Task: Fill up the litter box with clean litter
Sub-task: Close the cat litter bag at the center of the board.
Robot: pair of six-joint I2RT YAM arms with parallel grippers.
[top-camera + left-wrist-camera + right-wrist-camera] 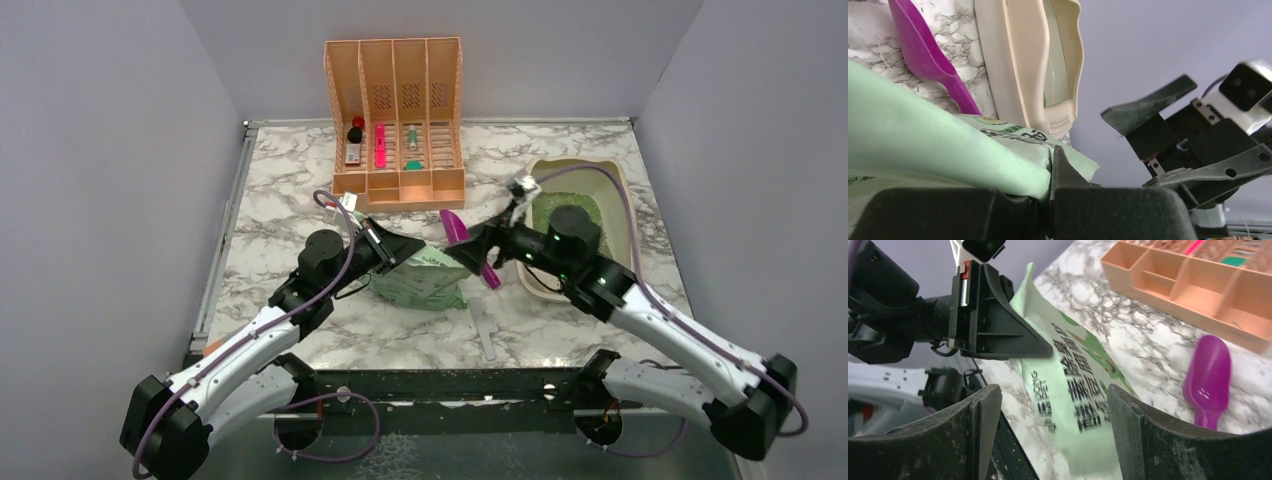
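The beige litter box [618, 190] sits at the right of the table with a layer of green litter [560, 212] inside. It also shows in the left wrist view [1018, 65]. A pale green printed bag [425, 280] lies mid-table. My left gripper [385, 250] is shut on the bag's upper edge [1013, 165]. My right gripper [468, 248] is open and empty, hovering over the bag's right end, its fingers [980, 435] straddling the bag [1073, 380] without touching it. A purple scoop [462, 232] lies between the bag and the litter box.
A peach slatted file organizer [395, 120] holding small items stands at the back centre. A thin pale strip [485, 332] lies near the front edge. Grey walls close in the table on three sides.
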